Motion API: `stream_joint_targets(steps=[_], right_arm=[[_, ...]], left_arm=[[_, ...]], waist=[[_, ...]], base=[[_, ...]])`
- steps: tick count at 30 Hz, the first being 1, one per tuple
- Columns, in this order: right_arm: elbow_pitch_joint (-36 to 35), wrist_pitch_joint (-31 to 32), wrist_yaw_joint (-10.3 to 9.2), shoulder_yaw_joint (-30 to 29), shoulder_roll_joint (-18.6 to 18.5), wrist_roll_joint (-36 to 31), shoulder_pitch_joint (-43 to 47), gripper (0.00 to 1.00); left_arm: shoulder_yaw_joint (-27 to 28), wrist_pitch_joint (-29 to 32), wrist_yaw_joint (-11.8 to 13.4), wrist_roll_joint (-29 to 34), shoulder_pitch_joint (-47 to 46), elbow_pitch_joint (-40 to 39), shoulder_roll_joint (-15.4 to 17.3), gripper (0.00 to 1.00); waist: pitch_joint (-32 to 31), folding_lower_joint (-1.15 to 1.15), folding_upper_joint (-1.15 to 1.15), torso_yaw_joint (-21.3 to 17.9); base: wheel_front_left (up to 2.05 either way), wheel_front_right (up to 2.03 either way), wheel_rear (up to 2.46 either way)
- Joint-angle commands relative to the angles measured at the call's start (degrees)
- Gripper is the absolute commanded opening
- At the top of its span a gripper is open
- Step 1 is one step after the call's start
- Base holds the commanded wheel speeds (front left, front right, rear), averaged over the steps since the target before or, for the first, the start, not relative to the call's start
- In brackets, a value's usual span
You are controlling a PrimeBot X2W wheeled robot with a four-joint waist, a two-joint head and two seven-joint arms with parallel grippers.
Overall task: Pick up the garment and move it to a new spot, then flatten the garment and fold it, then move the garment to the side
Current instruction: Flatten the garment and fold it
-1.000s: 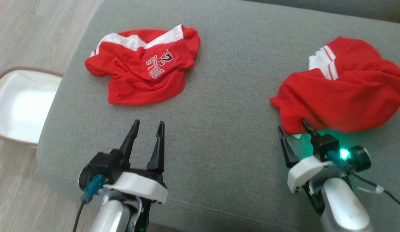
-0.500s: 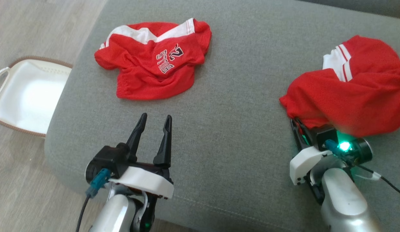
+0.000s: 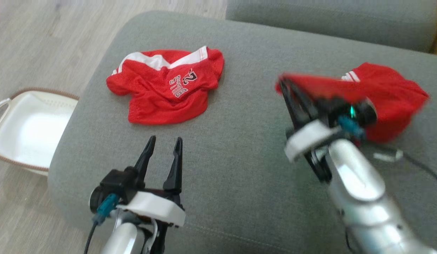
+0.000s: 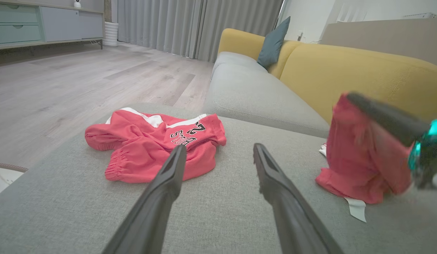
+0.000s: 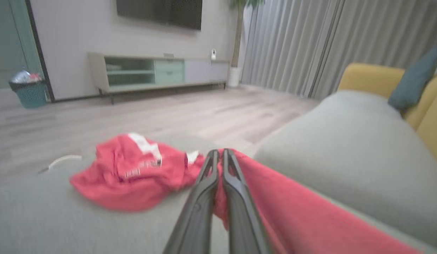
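Note:
The garment (image 3: 387, 98) is red with white stripes and lies bunched at the right of the grey cushion (image 3: 239, 158). My right gripper (image 3: 283, 83) is shut on its near edge and holds that edge up off the cushion, blurred by motion. In the right wrist view the shut fingers (image 5: 218, 155) pinch red cloth (image 5: 275, 201) that trails to the right. The left wrist view shows the garment (image 4: 363, 158) hanging from the right gripper (image 4: 352, 97). My left gripper (image 3: 165, 139) stands open and empty over the cushion's front left, its fingers (image 4: 169, 176) spread wide.
A second red garment (image 3: 165, 88) with white trim and black lettering lies at the cushion's far left. A white basket (image 3: 24, 127) sits on the wood floor left of the cushion. Another grey seat (image 3: 327, 17) lies beyond, with a yellow sofa back (image 4: 345, 70).
My right gripper closed on the garment's near edge, then lifted it up and to the left. The head camera shifted. My left gripper stayed open in place.

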Motion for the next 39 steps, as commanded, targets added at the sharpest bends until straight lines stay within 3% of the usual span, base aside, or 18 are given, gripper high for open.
stream_joint_targets(steps=[1, 7, 11, 17, 25, 31, 32, 33, 34, 39], right_arm=[[-3.13, -0.94, 0.23, 2.20, 0.23, 1.46, -4.02, 0.00], [-11.48, -1.23, 0.23, 6.25, 0.23, 10.38, -12.86, 0.00], [-18.13, -1.26, 0.23, 2.53, 0.23, 14.46, -16.66, 0.00], [-18.62, -0.81, 0.23, -9.03, -0.14, 9.40, -15.03, 0.00], [-19.81, 4.15, 0.23, -29.06, -7.69, 5.20, -0.25, 0.00], [-17.05, 7.44, 0.23, -43.49, -10.31, 1.50, 7.00, 0.00], [-16.29, 8.00, 0.23, -45.30, -10.43, -0.12, 7.48, 0.05], [-15.82, 7.99, 0.23, -47.03, -10.21, -1.59, 7.56, 0.82], [-15.22, 8.19, 0.23, -48.70, -9.76, -2.97, 7.50, 1.00], [-14.89, 6.87, 0.23, -50.55, -6.81, -8.89, 6.64, 1.00]], left_arm=[[2.19, -0.70, 0.24, 0.50, -1.09, -1.63, 0.06, 1.00], [3.86, -0.70, 0.22, 1.16, 0.14, -1.82, 0.06, 1.00], [5.43, -0.70, 0.30, 1.13, 0.75, -2.22, 0.06, 1.00], [6.14, -0.70, 0.34, 1.04, 1.34, -2.95, 0.06, 1.00], [5.90, -0.70, 0.22, 0.89, 0.66, -3.23, 0.06, 1.00], [5.72, -0.70, 0.07, 1.10, -0.56, -3.06, 0.06, 1.00], [5.72, -0.70, -0.05, 1.18, -0.76, -2.91, 0.06, 1.00], [5.70, -0.70, -0.15, 1.25, -0.98, -2.76, 0.06, 1.00], [5.63, -0.70, -0.26, 1.29, -1.21, -2.63, 0.06, 1.00], [5.23, -0.70, -0.40, 1.29, -1.81, -2.24, 0.06, 1.00]], waist=[[-1.21, 0.00, 0.00, -0.92], [-2.75, 0.00, 0.00, -2.97], [-3.35, 0.00, 0.00, -4.78], [-3.21, 0.00, 0.00, -8.23], [-1.19, 0.00, 0.00, -12.42], [0.57, 0.00, 0.00, -14.79], [0.82, 0.00, 0.00, -15.10], [1.05, 0.00, 0.00, -15.39], [1.20, 0.00, 0.00, -15.59], [1.43, 0.00, 0.00, -16.28]], base=[[0.00, 0.00, 0.00], [0.00, 0.00, 0.00], [0.00, 0.00, 0.00], [0.00, 0.00, 0.00], [0.00, 0.00, 0.00], [0.00, 0.00, 0.00], [0.00, 0.00, 0.00], [0.00, 0.00, 0.00], [0.00, 0.00, 0.00], [0.00, 0.00, 0.00]])
